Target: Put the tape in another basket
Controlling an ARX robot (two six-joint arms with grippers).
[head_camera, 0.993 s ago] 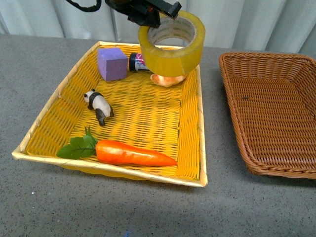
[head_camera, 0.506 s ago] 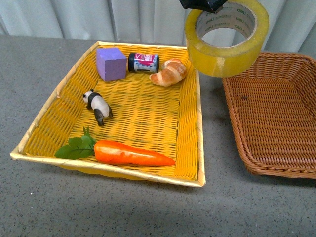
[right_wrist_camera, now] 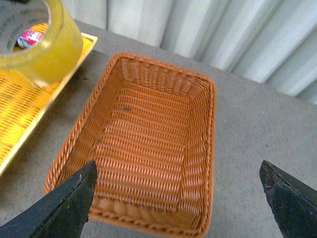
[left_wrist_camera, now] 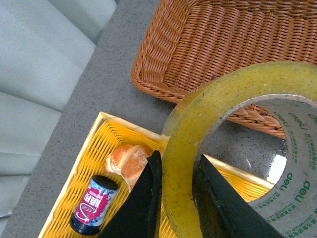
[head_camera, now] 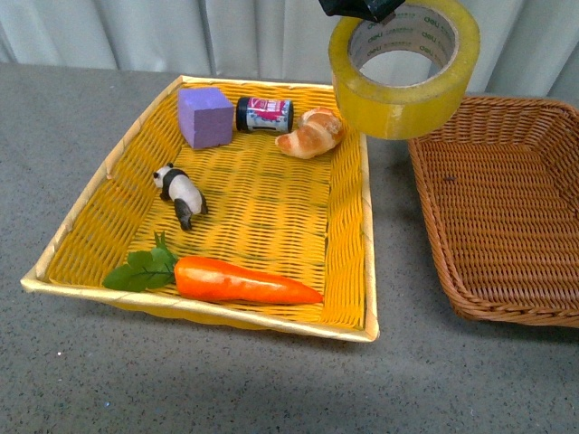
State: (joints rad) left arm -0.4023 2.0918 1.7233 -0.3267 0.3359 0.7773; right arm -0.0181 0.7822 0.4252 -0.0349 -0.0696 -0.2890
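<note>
My left gripper (head_camera: 366,9) is shut on the tape (head_camera: 398,99), a wide yellow translucent roll with a whitish printed core, and holds it high in the air. In the front view the roll hangs over the yellow basket's back right corner and the gap before the brown wicker basket (head_camera: 507,208). In the left wrist view my black fingers (left_wrist_camera: 143,198) pinch the roll's wall (left_wrist_camera: 237,89), and the brown basket (left_wrist_camera: 223,34) lies beyond. My right gripper (right_wrist_camera: 178,198) is open and empty above one end of the brown basket (right_wrist_camera: 143,144). The tape (right_wrist_camera: 44,54) shows at that view's corner.
The yellow basket (head_camera: 348,226) holds a purple cube (head_camera: 206,116), a small dark jar (head_camera: 264,115), a croissant (head_camera: 310,133), a toy panda (head_camera: 184,194) and a carrot (head_camera: 240,280). Both baskets sit on a grey table; a pale curtain hangs behind.
My left gripper has lifted the tape and carried it right, from above the croissant toward the brown basket. In the last half second it only drifted slightly back left.
</note>
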